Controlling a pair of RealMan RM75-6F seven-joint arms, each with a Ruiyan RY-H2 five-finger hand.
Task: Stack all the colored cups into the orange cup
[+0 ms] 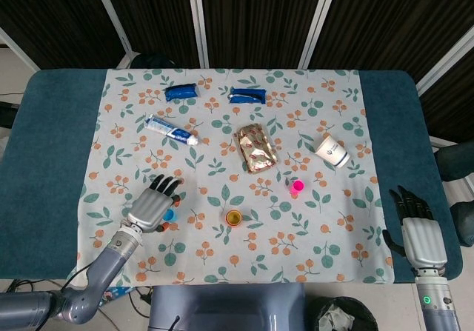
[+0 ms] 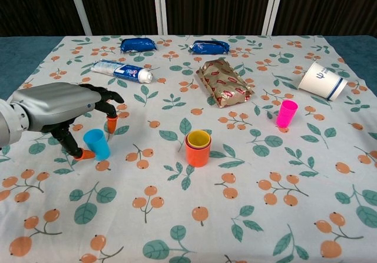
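The left hand [image 2: 62, 107] hangs over the small blue plastic cup [image 2: 96, 144], fingers spread and curved around it, thumb tip low beside its left wall; actual contact cannot be confirmed. The blue cup stands upright on the leaf-and-berry printed tablecloth [image 2: 247, 216], left of the orange plastic cup [image 2: 198, 151], which holds a yellow cup [image 2: 198, 138] nested inside; a pink plastic cup [image 2: 286, 113] stands upright, well apart to the right. The right hand [image 1: 420, 235] rests empty at the table's right edge, fingers extended and slightly apart.

no readable text, paper cup [image 2: 321, 80] logo illegible
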